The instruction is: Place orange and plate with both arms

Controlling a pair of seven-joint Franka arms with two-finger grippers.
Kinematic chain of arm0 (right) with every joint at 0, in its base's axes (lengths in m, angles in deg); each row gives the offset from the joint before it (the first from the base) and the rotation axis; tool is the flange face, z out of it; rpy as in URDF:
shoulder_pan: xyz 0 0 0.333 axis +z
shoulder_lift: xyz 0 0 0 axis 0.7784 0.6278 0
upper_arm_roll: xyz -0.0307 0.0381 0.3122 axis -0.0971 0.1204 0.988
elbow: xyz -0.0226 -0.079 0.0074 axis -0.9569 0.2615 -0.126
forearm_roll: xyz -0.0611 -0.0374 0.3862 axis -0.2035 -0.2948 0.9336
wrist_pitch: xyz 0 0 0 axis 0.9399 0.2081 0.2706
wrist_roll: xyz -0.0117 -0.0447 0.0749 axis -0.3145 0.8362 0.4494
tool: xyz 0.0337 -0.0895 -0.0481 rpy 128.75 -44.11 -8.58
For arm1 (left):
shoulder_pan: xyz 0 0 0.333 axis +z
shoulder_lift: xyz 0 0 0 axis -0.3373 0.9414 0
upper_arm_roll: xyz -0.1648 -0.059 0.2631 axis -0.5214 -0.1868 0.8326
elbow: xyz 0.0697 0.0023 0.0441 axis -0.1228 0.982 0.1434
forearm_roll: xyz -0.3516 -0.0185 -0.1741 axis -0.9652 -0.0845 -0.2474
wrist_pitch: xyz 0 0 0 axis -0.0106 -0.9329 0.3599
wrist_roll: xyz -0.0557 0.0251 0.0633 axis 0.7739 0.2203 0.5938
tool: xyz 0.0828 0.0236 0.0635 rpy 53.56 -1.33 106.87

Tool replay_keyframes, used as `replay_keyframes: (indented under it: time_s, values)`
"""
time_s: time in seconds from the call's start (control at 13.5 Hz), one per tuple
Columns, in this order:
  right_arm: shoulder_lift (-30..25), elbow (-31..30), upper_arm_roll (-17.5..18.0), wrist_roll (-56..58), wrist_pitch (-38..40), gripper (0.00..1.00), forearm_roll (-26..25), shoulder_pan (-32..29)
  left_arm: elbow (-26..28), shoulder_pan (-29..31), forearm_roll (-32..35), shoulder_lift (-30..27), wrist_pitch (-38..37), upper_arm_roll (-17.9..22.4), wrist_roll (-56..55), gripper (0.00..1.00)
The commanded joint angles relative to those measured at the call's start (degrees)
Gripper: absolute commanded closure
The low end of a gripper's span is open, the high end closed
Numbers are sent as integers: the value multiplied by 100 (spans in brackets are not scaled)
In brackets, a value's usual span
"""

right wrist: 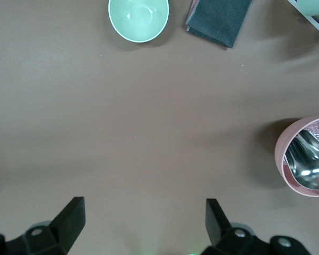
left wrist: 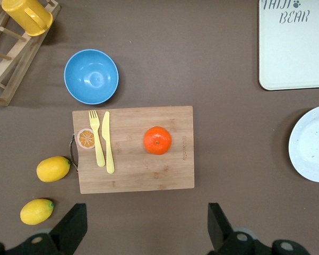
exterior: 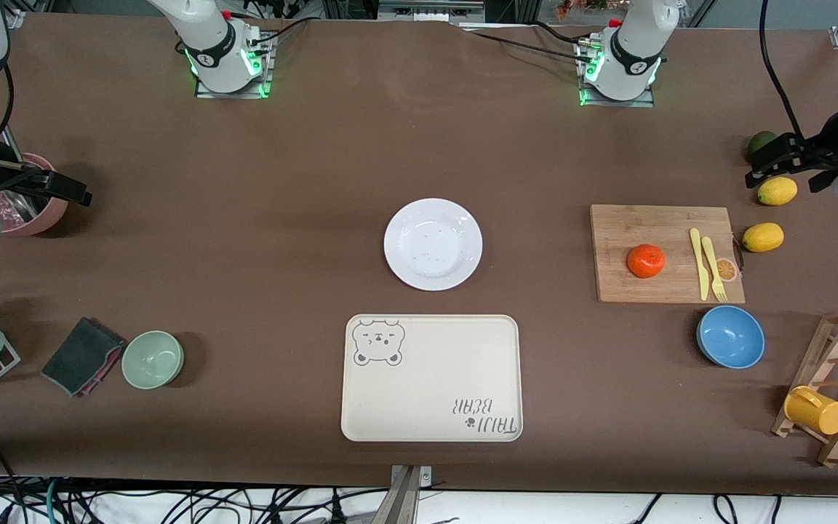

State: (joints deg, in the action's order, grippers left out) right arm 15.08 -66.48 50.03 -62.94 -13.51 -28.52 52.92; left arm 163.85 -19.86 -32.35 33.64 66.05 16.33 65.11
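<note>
The orange [exterior: 645, 260] lies on a wooden cutting board [exterior: 630, 225] toward the left arm's end of the table; it also shows in the left wrist view [left wrist: 157, 140]. The white plate [exterior: 433, 244] sits empty at the table's middle, its edge in the left wrist view [left wrist: 313, 143]. My left gripper [exterior: 783, 164] is open and empty, raised over bare table beside the board; its jaws stand wide apart in its wrist view [left wrist: 147, 228]. My right gripper [exterior: 62, 188] is open and empty, raised by the pink bowl at the right arm's end [right wrist: 143, 223].
A cream bear tray [exterior: 431, 377] lies nearer the camera than the plate. Yellow knife and fork [exterior: 706, 263] lie on the board. Around it are a blue bowl [exterior: 730, 336], two lemons [exterior: 762, 237], a lime [exterior: 759, 142] and a cup rack [exterior: 815, 410]. Toward the right arm's end are a green bowl [exterior: 153, 359], a cloth [exterior: 83, 355] and a pink bowl [exterior: 52, 215].
</note>
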Motion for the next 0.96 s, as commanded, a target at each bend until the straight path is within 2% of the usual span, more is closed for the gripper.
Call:
replay_keyframes:
  time_s: [0.0,0.89]
  values:
    - [-73,-15,16,-28,59,0,76,-5,-157,41,-114,78,-90,-8,-35,0]
    - [-73,-15,16,-19,59,0,75,-5,-156,41,-114,95,-336,9,-35,0]
